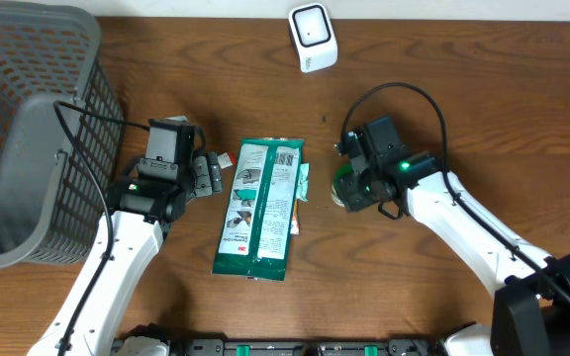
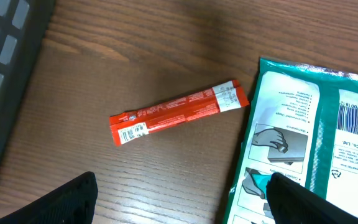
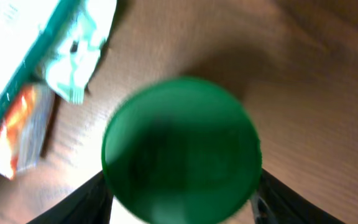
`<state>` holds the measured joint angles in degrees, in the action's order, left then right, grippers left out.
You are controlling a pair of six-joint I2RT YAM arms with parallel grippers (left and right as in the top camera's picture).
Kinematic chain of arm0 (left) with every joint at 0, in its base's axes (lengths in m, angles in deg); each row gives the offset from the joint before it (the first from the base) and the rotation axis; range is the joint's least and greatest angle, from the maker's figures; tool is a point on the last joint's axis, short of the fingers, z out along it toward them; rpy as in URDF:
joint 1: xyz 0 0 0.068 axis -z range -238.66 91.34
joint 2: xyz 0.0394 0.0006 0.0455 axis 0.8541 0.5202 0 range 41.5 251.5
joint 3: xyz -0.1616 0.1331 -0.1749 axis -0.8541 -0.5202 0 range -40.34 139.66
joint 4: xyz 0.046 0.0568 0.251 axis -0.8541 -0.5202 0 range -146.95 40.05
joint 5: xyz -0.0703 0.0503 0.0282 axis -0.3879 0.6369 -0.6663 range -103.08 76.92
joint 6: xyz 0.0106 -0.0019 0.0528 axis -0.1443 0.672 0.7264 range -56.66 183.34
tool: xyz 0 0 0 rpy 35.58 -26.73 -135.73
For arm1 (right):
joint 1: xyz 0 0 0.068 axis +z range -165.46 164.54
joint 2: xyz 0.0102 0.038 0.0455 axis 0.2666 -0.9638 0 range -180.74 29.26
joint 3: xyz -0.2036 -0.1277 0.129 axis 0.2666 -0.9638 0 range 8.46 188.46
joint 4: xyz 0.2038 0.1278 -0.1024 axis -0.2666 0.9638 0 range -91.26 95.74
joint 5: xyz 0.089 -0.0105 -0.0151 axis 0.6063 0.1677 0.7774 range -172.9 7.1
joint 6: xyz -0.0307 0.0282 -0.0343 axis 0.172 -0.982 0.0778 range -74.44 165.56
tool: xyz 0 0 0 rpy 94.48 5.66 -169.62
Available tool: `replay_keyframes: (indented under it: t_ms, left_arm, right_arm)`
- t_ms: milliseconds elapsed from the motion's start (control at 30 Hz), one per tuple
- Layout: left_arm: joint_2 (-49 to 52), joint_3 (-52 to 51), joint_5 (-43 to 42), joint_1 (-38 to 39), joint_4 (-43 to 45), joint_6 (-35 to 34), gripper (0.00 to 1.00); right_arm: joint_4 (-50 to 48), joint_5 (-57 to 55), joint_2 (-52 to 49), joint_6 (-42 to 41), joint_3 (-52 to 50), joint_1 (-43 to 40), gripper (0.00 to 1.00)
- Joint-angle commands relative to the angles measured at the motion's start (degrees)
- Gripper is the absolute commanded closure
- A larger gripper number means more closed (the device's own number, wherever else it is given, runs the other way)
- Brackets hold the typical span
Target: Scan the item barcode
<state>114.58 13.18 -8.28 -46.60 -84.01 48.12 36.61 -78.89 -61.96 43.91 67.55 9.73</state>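
Fingers (image 3: 92, 202) of the right tool (image 3: 180, 193) flank a green lid (image 3: 182, 149).
Grip unclear. Left tool (image 2: 185, 199) wide apart, empty, above a red sachet (image 2: 179, 112).

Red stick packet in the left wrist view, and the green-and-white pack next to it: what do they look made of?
Red stick packet: likely thin plastic or foil film, semi-gloss; it has flat crimped ends and an all-over printed surface. Green-and-white pack: likely soft plastic film, fairly glossy; it has a flat sealed border and lies limp on the wood.
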Motion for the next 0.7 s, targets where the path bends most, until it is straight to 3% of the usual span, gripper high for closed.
replay_keyframes:
  t_ms: [0,267,433,567,667]
  left_arm:
    - [0.26,1.09,0.15,-0.26,0.02,-0.31,0.12]
    - [0.26,1.09,0.15,-0.26,0.02,-0.31,0.12]
    - [0.26,1.09,0.15,-0.26,0.02,-0.33,0.13]
    - [0.26,1.09,0.15,-0.26,0.02,-0.33,0.12]
    - [0.26,1.09,0.15,-0.26,0.02,-0.31,0.12]
  right_arm:
    - [2.14,-0.07,3.67,5.73,1.55,-1.16,0.39]
    - [5.09,0.72,10.86,8.13,2.1,-2.56,0.37]
    - [4.52,2.69,11.63,8.17,2.08,-2.56,0.11]
    - [4.35,2.29,9.81,8.39,2.03,-2.71,0.1]
    - [4.26,2.51,7.39,8.37,2.01,-2.69,0.14]
